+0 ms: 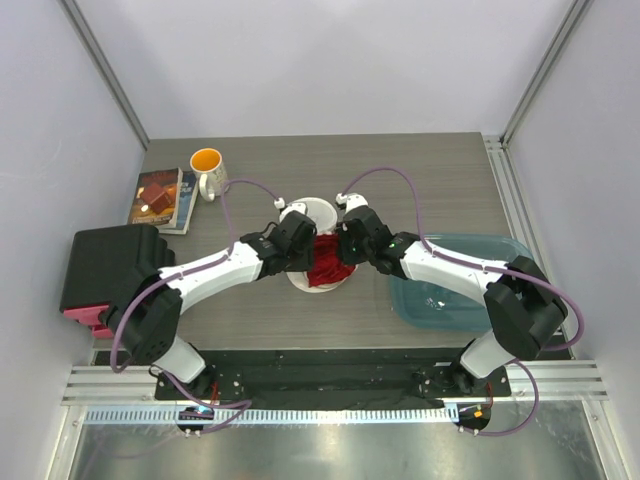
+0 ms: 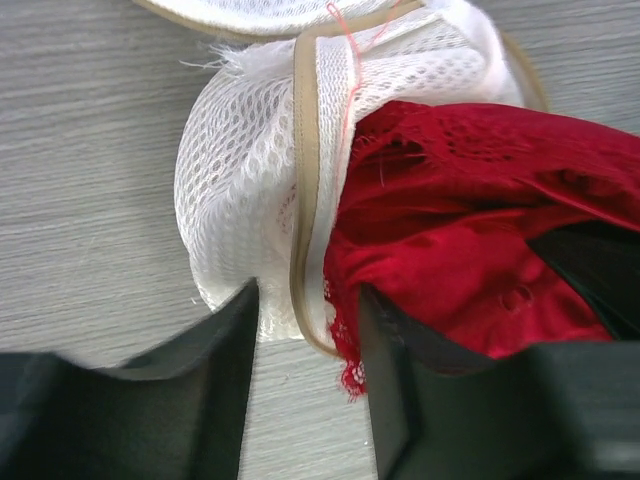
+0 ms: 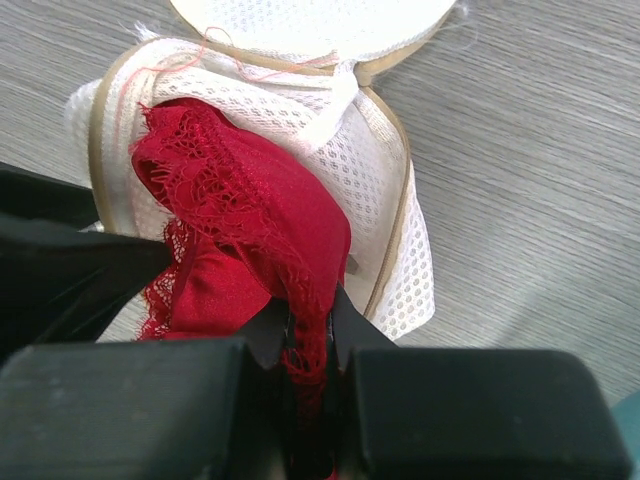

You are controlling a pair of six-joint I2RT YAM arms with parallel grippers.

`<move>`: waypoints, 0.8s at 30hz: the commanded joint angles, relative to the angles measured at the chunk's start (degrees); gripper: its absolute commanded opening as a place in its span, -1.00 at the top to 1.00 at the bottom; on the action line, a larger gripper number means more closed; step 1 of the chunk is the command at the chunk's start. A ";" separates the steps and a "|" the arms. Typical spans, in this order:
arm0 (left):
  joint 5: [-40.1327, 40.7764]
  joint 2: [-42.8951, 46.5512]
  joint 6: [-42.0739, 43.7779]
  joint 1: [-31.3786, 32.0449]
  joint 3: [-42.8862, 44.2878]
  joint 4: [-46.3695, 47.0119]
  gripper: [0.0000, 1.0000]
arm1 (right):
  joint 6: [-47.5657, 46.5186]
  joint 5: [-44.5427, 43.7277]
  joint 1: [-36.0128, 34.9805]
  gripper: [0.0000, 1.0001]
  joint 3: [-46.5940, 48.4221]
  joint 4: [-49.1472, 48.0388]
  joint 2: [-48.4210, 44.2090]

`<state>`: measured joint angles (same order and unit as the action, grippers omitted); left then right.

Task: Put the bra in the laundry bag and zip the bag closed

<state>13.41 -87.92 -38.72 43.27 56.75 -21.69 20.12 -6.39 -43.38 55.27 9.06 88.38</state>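
The laundry bag (image 1: 316,212) is a white mesh pouch with a tan zipper rim, lying open at mid-table. The red lace bra (image 1: 326,262) sits partly inside its mouth and bulges out. In the left wrist view my left gripper (image 2: 308,310) stands open. Its fingers (image 2: 225,350) straddle the wall and tan rim of the laundry bag (image 2: 240,180), and the bra (image 2: 450,230) lies against the right finger. My right gripper (image 3: 310,318) is shut on a fold of the bra (image 3: 250,210) just above the laundry bag (image 3: 370,170). In the top view the left gripper (image 1: 303,250) and right gripper (image 1: 345,250) face each other across the bag.
A white mug with an orange inside (image 1: 207,168) and a book (image 1: 160,197) sit at the back left. A black box (image 1: 110,268) stands at the left edge. A teal bin (image 1: 455,285) lies at the right under my right arm.
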 commanded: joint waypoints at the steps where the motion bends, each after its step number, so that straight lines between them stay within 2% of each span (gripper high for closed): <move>1: 1.80 -1.99 0.66 0.06 3.09 1.92 0.28 | 1.24 1.21 0.31 0.97 -0.51 -4.22 -2.77; 2: 1.27 -2.43 0.92 0.15 3.54 1.66 0.36 | 1.41 1.21 0.40 0.98 -0.51 -4.23 -2.77; 3: 0.83 -2.34 1.19 0.15 3.89 1.39 0.58 | 1.59 1.29 0.48 0.97 -0.42 -4.31 -2.69; 6: -2.76 -0.24 1.28 0.15 4.33 2.09 1.00 | 3.16 1.82 1.19 0.97 -0.51 -4.40 -2.60; 11: -12.95 4.68 0.58 0.15 1.61 5.51 1.00 | 8.96 2.53 2.68 0.97 -0.77 -5.89 -2.34; 15: -19.91 6.44 -1.88 0.06 -0.50 7.54 1.00 | 17.74 3.41 3.56 0.97 -0.95 -8.71 -0.32; 19: -27.71 7.76 -7.41 0.24 -4.10 17.01 1.00 | 25.31 0.86 3.47 0.97 -1.21 -11.16 2.23; 24: -26.43 8.37 -6.55 0.41 -5.42 16.43 1.00 | 28.92 0.15 4.09 0.98 -2.44 -11.97 0.84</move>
<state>-9.50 -81.47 -44.18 43.38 52.12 -9.76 42.92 -4.45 -39.72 53.04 1.26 90.61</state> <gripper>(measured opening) 0.006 0.106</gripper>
